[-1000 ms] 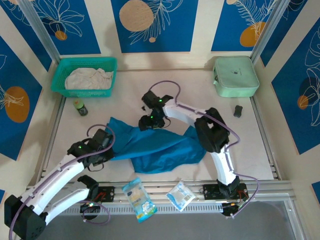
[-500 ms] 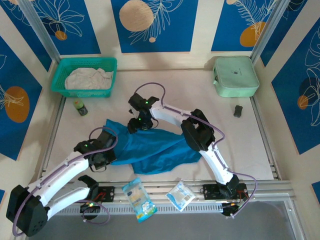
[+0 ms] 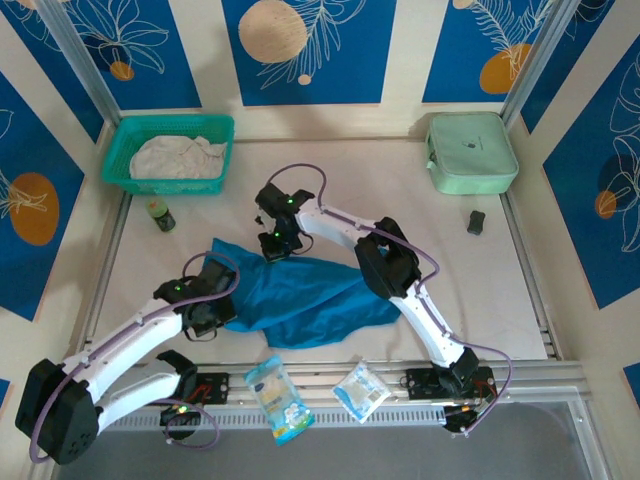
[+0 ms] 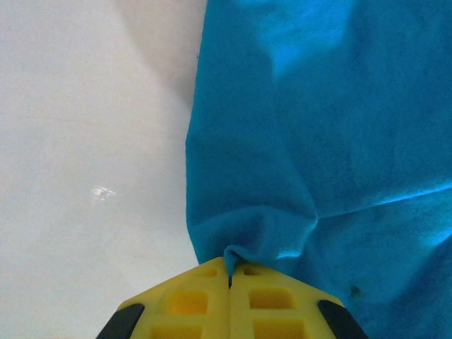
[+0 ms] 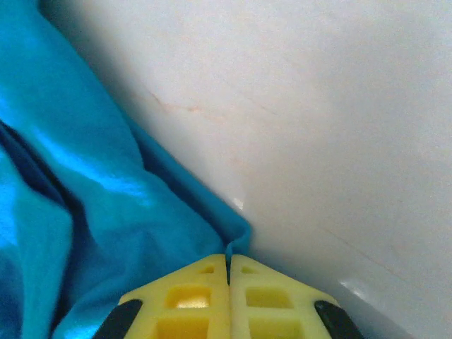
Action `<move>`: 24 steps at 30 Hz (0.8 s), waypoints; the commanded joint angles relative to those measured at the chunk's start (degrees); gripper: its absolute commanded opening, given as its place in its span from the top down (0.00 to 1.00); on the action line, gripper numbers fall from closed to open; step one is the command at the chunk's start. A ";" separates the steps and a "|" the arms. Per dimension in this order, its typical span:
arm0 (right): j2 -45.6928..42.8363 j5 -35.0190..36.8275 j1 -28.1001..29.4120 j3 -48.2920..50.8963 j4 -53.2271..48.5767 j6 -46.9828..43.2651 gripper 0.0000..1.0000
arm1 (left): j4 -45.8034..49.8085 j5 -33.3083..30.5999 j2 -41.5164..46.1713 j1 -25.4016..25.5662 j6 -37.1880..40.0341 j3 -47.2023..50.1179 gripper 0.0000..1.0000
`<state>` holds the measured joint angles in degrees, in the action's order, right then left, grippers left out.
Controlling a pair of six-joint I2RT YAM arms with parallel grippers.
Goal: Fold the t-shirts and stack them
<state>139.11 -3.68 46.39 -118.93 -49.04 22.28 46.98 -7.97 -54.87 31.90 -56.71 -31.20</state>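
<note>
Teal-blue t-shirt point(image 3: 300, 295): crumpled mid-table point(image 3: 400, 220), stretched between both claws.
Left gripper point(image 4: 229, 268): jaws pressed together, pinching a fold at the shirt's near-left edge; the cloth spreads away ahead of it.
Right gripper point(image 5: 227, 258): jaws closed, nipping the shirt's far edge.
Off-white t-shirt point(image 3: 178, 157): bunched in the basket point(image 3: 170, 121), far-left corner, well apart from both claws.

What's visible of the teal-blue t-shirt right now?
The teal-blue t-shirt is plain, soft, matte cloth in one solid colour, with no print in sight. It lies unfolded and rumpled on the near middle of the table, creased and partly doubled over itself. Sleeves and collar cannot be made out. The left gripper is shut on a pinched fold at its left edge. The right gripper is shut on a corner at its far edge. The left wrist view shows a small dark speck on the cloth.
</note>
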 commanded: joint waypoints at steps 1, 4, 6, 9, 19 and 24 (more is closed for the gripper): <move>-2.44 0.77 -1.24 -2.82 -2.69 -0.75 1.00 | -0.14 -0.10 0.28 0.52 0.12 -0.54 1.00; -7.56 4.04 -2.30 -3.75 -3.94 -1.94 1.00 | 0.26 -1.48 0.07 0.53 1.84 -3.16 1.00; -12.12 6.56 -3.18 -3.08 -3.68 -2.82 1.00 | 1.04 -3.24 -0.06 0.46 3.65 -6.17 1.00; -17.69 9.54 -4.89 -0.80 -2.38 -3.77 1.00 | 1.53 -6.82 -0.78 0.45 6.87 -11.33 1.00; -18.21 8.56 -12.11 4.58 -1.50 -1.12 0.44 | -8.66 -9.02 -17.09 -0.13 23.06 -32.85 1.00; -24.08 9.60 -12.02 13.89 2.80 0.48 0.35 | -12.96 -10.86 -24.58 -0.39 27.78 -38.47 1.00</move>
<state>118.50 5.78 33.45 -108.36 -47.33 21.39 36.99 -16.97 -77.38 31.88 -34.17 -67.07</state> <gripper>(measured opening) 0.646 0.061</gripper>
